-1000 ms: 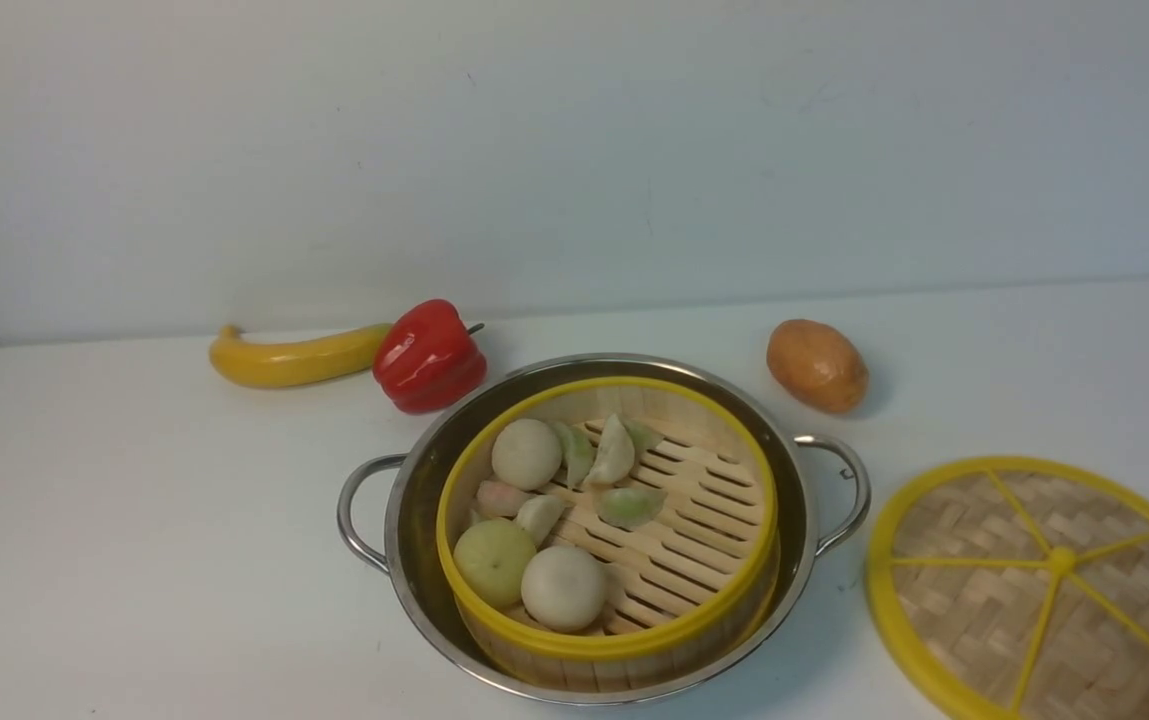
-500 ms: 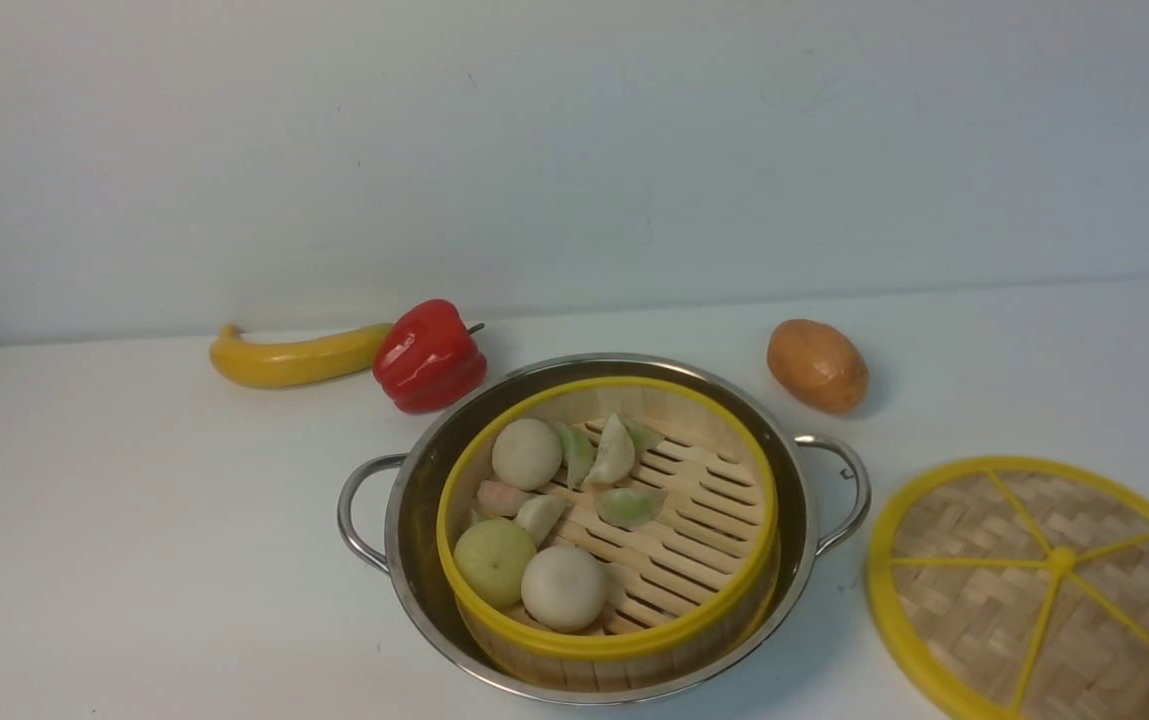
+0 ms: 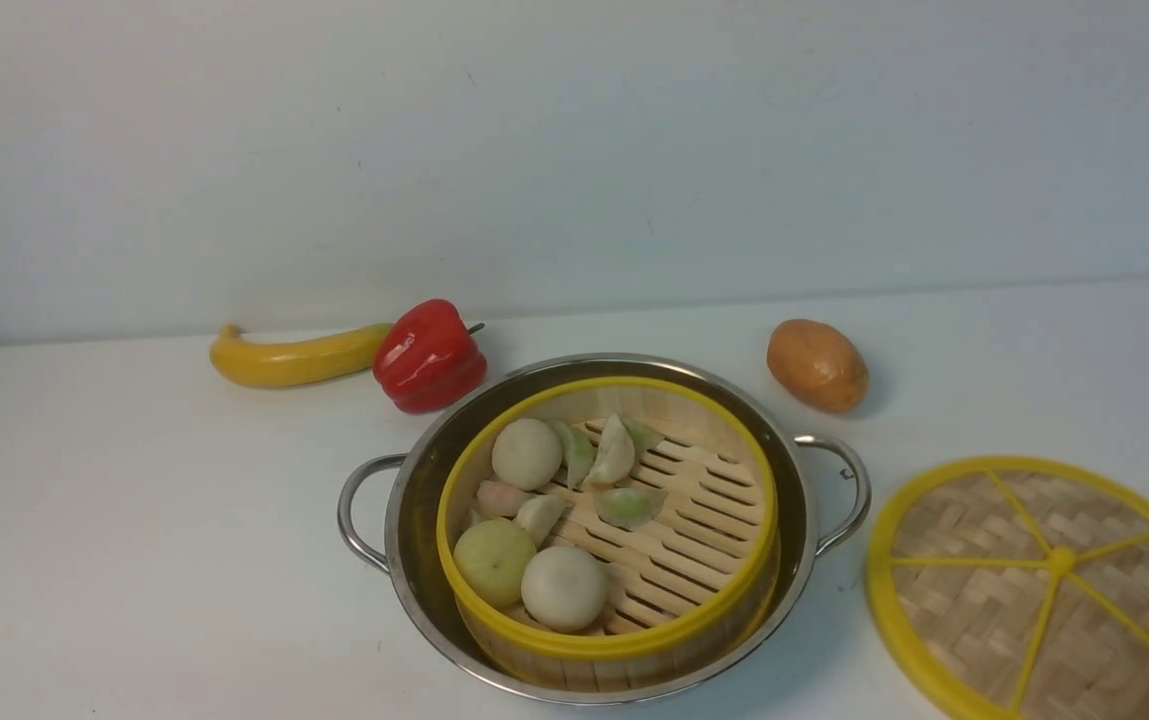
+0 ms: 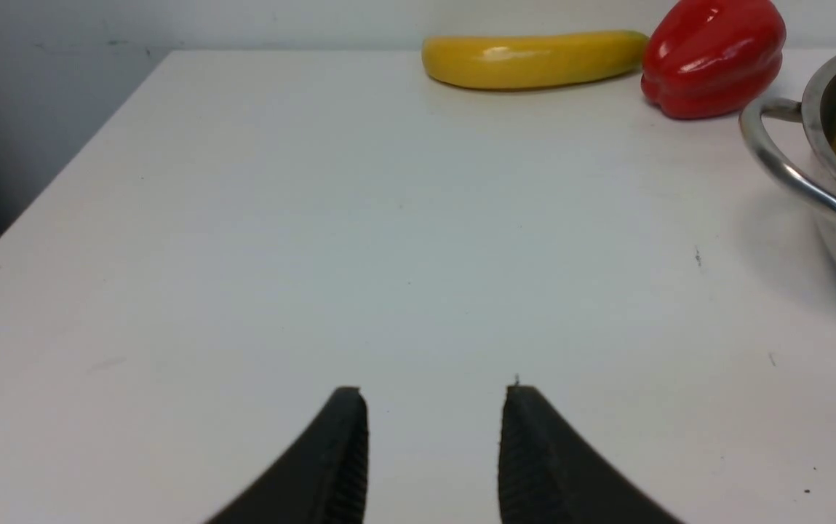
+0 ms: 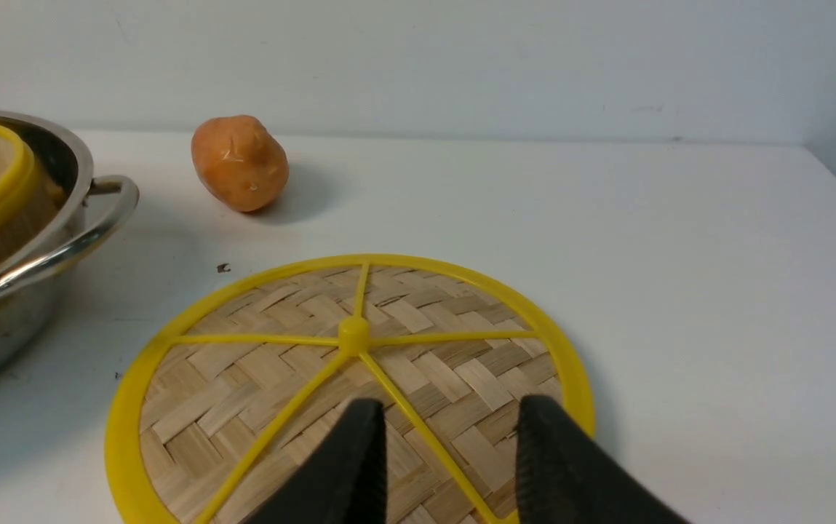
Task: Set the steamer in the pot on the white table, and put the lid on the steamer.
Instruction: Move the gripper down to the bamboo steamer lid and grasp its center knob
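The steamer (image 3: 614,530), a bamboo basket with a yellow rim and pale buns and dumplings, sits inside the steel pot (image 3: 414,500) on the white table (image 3: 134,520). The woven lid (image 3: 1034,590) with yellow spokes lies flat on the table to the pot's right. Neither gripper shows in the front view. In the right wrist view my right gripper (image 5: 447,411) hovers open over the lid's (image 5: 348,378) near part, nothing between its fingers. My left gripper (image 4: 434,397) stands open over bare table, left of the pot's handle (image 4: 789,171).
A yellow banana-like fruit (image 3: 294,358) and a red bell pepper (image 3: 429,357) lie behind the pot to the left. A brown potato (image 3: 817,365) sits behind the pot to the right. The table's left edge (image 4: 46,196) is near the left gripper.
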Robot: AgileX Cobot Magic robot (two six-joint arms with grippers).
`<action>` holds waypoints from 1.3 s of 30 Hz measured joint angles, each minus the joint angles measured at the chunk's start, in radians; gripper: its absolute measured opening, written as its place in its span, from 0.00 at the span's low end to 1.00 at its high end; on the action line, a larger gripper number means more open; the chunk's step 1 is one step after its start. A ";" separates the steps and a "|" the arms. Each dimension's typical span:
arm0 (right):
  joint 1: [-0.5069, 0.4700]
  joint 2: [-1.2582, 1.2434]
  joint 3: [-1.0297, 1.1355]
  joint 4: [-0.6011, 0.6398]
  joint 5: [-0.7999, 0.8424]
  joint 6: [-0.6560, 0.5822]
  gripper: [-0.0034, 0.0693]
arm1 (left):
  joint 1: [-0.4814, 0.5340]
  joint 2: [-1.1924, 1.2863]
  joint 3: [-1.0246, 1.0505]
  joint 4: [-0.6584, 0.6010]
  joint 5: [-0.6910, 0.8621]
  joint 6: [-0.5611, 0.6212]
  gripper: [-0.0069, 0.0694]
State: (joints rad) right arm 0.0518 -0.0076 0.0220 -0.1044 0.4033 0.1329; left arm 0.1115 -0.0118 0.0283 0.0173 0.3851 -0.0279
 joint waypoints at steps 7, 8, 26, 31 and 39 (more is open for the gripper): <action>0.000 0.000 0.000 0.000 0.000 0.000 0.38 | 0.000 0.000 0.000 0.000 0.000 0.000 0.42; 0.000 0.000 0.000 0.000 0.000 0.000 0.38 | 0.000 0.000 0.000 0.000 0.000 0.000 0.42; 0.000 0.158 -0.492 0.138 0.345 -0.022 0.38 | 0.000 0.000 0.000 0.000 0.000 -0.001 0.42; 0.000 0.289 -0.612 0.166 0.312 -0.040 0.38 | 0.000 0.000 0.000 0.000 0.000 -0.001 0.42; 0.000 0.521 -0.666 0.409 0.276 -0.158 0.38 | 0.000 0.000 0.000 0.000 0.000 -0.001 0.42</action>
State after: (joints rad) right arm 0.0518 0.5136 -0.6440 0.3048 0.6794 -0.0253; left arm 0.1115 -0.0118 0.0283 0.0173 0.3851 -0.0288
